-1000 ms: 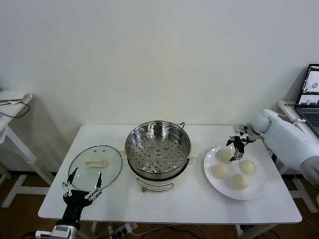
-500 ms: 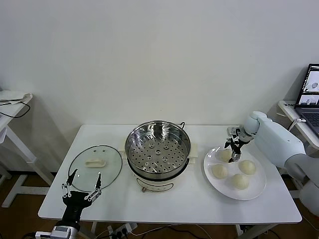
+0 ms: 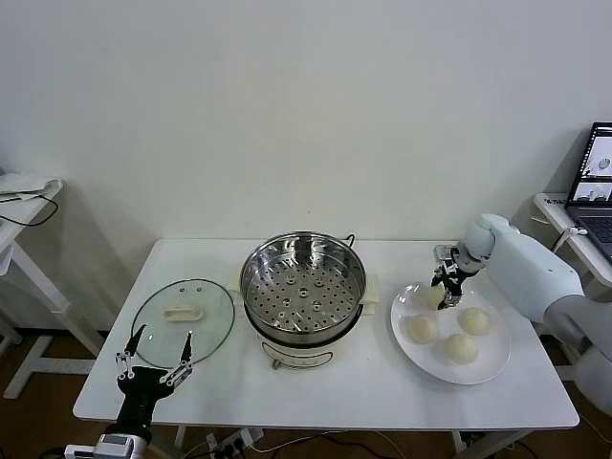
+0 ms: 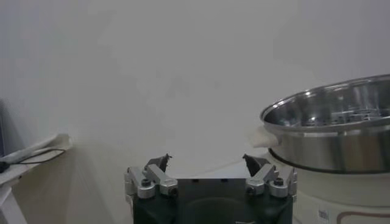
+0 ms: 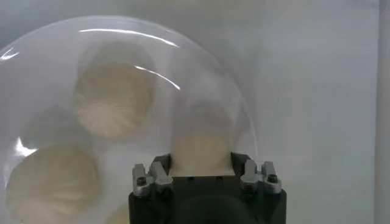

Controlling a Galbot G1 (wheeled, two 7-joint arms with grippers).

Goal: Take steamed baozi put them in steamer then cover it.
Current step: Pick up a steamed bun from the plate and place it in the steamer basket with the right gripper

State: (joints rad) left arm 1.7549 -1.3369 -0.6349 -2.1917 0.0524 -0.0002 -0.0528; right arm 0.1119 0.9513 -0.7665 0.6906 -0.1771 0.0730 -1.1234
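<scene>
Several cream-white baozi lie on a white plate (image 3: 493, 363) at the table's right. My right gripper (image 3: 446, 284) stands over the plate's far left part, shut on one baozi (image 3: 432, 297). In the right wrist view that baozi (image 5: 201, 146) fills the gap of the right gripper (image 5: 202, 163), with both fingers against its sides. Three others (image 5: 113, 100) (image 5: 52, 176) rest beside it. The steamer (image 3: 252, 287) stands open at the table's middle with its perforated tray bare. The glass cover (image 3: 182, 314) lies flat to its left. My left gripper (image 3: 153, 356) waits open at the table's front left.
A laptop (image 3: 595, 186) sits on a side table at the far right, and another white table (image 3: 24, 206) stands at the far left. In the left wrist view the steamer's wall (image 4: 335, 137) rises close beside the left gripper (image 4: 207, 161).
The right gripper's jaws have closed from wide open onto the baozi, and the right arm has drawn slightly left and down. The left arm has stayed put.
</scene>
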